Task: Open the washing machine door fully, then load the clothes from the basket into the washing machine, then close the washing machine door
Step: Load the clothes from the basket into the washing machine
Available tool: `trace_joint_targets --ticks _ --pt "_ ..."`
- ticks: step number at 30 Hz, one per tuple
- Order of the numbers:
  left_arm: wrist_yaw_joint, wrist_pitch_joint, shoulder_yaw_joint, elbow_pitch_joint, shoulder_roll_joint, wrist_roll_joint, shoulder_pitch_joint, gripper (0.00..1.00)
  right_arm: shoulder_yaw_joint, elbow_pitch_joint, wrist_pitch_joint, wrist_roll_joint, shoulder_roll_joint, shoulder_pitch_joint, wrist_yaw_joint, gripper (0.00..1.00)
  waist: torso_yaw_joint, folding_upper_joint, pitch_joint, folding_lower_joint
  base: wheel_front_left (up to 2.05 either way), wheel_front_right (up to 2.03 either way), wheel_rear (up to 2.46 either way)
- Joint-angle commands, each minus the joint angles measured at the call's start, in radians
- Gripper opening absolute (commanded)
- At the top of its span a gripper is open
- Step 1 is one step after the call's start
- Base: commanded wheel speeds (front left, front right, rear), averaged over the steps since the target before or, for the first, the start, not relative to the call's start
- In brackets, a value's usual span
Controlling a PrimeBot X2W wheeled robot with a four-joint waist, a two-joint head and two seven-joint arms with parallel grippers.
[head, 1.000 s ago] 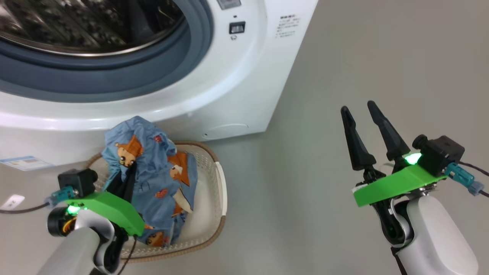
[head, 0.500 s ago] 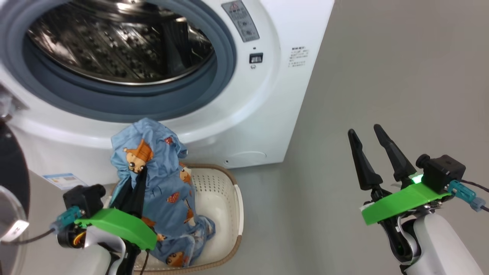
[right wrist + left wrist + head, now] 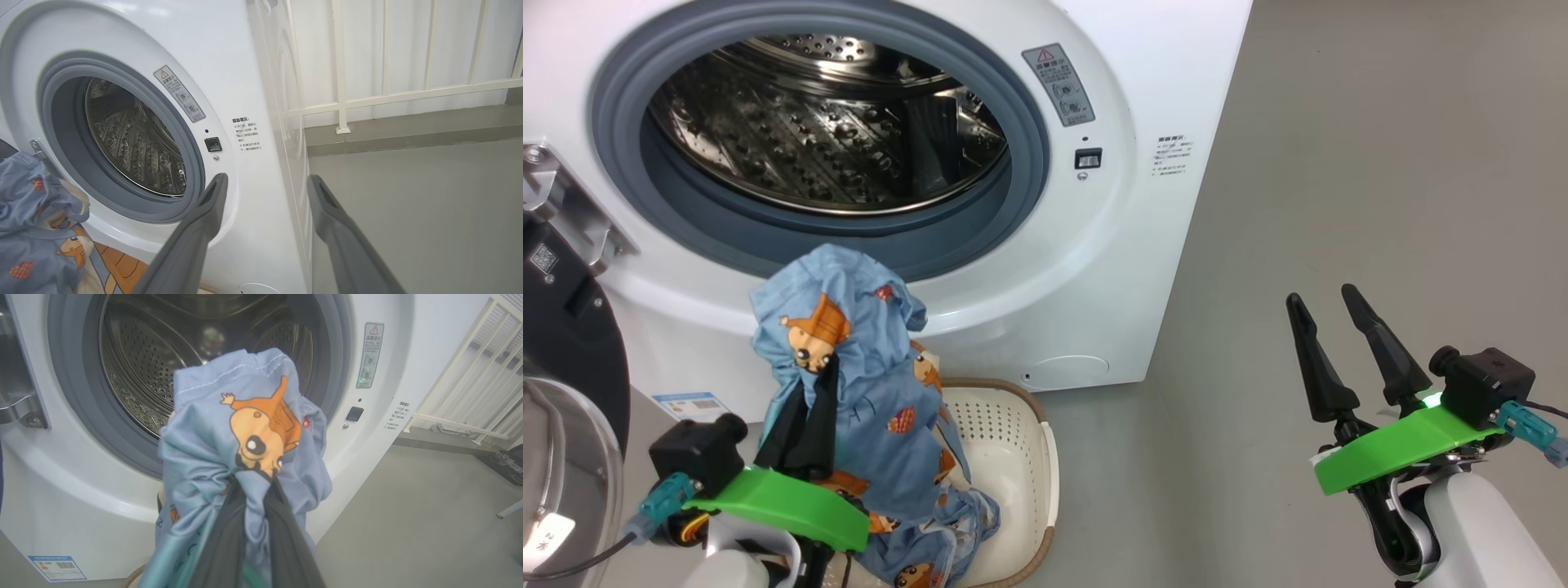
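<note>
The blue bear-print clothes are hanging below the open drum mouth of the washing machine, clamped between the fingers of the left gripper and trailing into the basket at the machine's foot. The washing machine door is standing open at the machine's left (opening looks done), so loading is under way and closing is waiting. The right gripper is hovering empty, fingers apart, to the machine's right.

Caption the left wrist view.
Left gripper shut on light blue bear-print clothes before the perforated steel drum of the white washing machine.
</note>
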State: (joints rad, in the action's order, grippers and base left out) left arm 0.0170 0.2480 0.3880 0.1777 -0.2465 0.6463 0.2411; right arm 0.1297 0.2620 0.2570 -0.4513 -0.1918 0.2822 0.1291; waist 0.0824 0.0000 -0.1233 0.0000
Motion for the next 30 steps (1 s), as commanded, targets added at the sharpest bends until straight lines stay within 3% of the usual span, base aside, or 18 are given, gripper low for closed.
trace_joint_targets --ticks 1,18,30 --pt "0.009 0.012 -0.041 -0.041 -0.030 -0.010 0.011 0.00 0.017 -0.027 0.005 -0.011 -0.010 -0.011 0.002 1.00 0.000 0.0000 -0.001 0.0000 0.00 0.00 0.00" --pt "0.021 -0.029 -0.064 -0.079 -0.061 -0.020 0.156 0.00 0.032 -0.039 0.005 -0.008 -0.009 0.012 0.002 1.00 0.017 0.0000 -0.060 0.0000 0.00 0.00 0.00" --pt "-0.045 -0.059 -0.058 0.195 -0.061 -0.017 0.416 0.00 0.040 -0.061 0.005 0.003 0.019 0.064 0.002 1.00 0.077 0.0000 -0.219 0.0000 0.00 0.00 0.00"
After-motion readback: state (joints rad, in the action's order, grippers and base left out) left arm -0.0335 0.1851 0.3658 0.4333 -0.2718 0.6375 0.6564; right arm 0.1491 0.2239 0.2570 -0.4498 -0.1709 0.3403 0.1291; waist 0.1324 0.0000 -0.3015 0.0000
